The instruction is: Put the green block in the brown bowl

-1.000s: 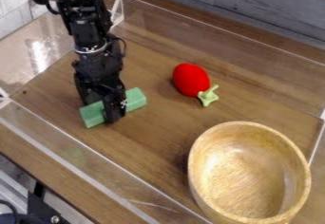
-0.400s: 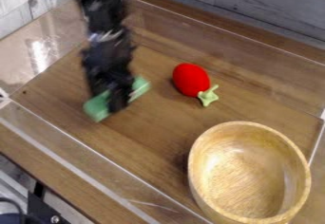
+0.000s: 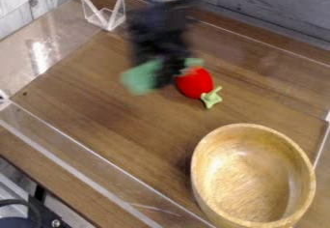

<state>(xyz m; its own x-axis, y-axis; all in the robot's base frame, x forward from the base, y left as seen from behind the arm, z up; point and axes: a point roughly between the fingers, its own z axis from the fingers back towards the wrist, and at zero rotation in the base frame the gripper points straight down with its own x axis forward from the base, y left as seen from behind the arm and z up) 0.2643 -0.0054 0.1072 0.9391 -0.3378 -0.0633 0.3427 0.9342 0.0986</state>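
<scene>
Above table (image 3: 77, 116) | end effector (image 3: 160, 70) blurred, gripping green block (image 3: 145, 77) | outlines smeared

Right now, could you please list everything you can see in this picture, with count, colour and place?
green block: one, light green, blurred, held off the table just left of the red toy
red strawberry toy: one, red with a small green stem, centre of the table
brown bowl: one, light-brown wood, lower right, nothing in it
wooden table: one, dark brown, ringed by clear plastic walls
gripper: one, black, blurred, fingers closed on the block, upper centre
</scene>
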